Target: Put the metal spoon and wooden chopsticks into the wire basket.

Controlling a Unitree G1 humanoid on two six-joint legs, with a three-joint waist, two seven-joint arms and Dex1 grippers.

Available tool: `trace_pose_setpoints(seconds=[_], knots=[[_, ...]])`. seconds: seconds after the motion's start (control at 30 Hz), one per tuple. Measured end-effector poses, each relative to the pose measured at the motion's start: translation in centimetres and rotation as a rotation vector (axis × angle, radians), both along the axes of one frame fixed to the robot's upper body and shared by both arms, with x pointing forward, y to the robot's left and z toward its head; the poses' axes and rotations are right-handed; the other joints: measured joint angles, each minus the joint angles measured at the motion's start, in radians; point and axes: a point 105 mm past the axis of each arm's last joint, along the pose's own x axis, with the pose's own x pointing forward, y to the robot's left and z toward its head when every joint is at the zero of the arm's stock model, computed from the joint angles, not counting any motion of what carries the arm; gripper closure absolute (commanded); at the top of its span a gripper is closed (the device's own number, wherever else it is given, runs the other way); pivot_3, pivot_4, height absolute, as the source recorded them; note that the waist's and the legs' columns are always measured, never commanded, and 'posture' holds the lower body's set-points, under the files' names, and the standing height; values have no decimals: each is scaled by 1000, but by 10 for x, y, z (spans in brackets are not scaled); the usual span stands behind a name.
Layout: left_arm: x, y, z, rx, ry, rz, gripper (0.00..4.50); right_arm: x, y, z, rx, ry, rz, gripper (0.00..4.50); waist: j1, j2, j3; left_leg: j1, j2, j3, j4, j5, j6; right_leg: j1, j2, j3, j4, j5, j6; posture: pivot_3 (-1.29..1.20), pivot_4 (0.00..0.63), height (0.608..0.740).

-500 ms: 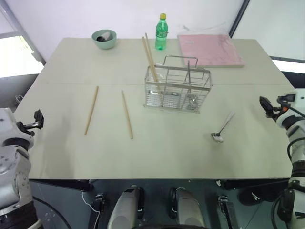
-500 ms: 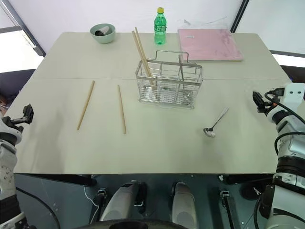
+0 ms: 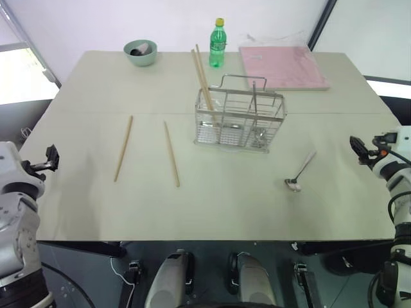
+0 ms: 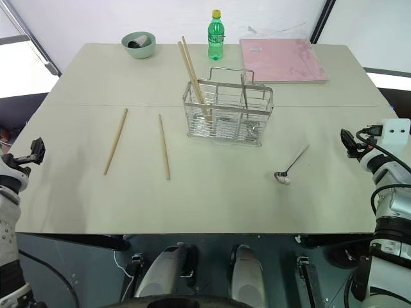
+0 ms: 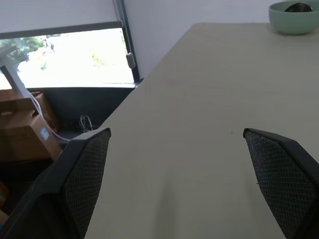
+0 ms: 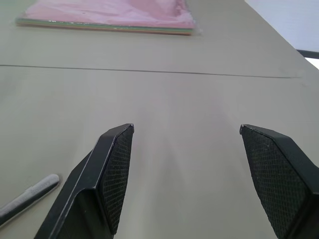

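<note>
The worktop (image 3: 212, 199) spreads out ahead of both my pincers, and the wire basket (image 3: 239, 120) stands well ahead, between them, with two wooden chopsticks (image 3: 201, 72) and what looks like a utensil already leaning inside. Two more chopsticks (image 3: 123, 147) lie flat, inward of my left pincer (image 3: 51, 157), which hangs wide and empty just inside the worktop's left edge. The metal spoon (image 3: 300, 173) lies inward of my right pincer (image 3: 354, 146), also wide and holding nothing, with its handle end just off one fingertip in the right wrist view. I judge the risk is in the pick: thin, flat pieces may skid from my fingertips, and a careless drop could knock the basket.
</note>
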Motion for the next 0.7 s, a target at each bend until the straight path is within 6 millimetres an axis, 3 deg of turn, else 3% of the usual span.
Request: trace_pose_setpoints(seconds=[0.2,0.37,0.47,0.57,0.7], knots=[[9,-8,12,31,7,-76,25,5,6,7,-35,12,65,1003,-2,0,0,0,0,0,0,0,0,0,0,0,0,0,0,0,150,686],[22,-32,22,10,35,-251,25,11,11,41,-168,22,197,1003,-2,1,1,0,0,0,0,0,0,0,0,0,0,0,0,0,150,686],[29,-85,38,19,77,-568,25,19,32,65,-321,74,407,1003,-4,1,1,0,0,1,0,0,0,0,0,0,-1,0,0,0,150,686],[21,-141,51,58,125,-893,25,24,59,83,-486,115,619,1003,-9,1,1,0,0,1,-1,0,-1,0,0,0,-2,0,-1,0,150,686],[4,-189,51,60,225,-1219,25,22,86,70,-693,295,908,1003,-14,1,1,0,0,1,-2,1,-2,-1,1,0,-2,0,0,0,150,686]])
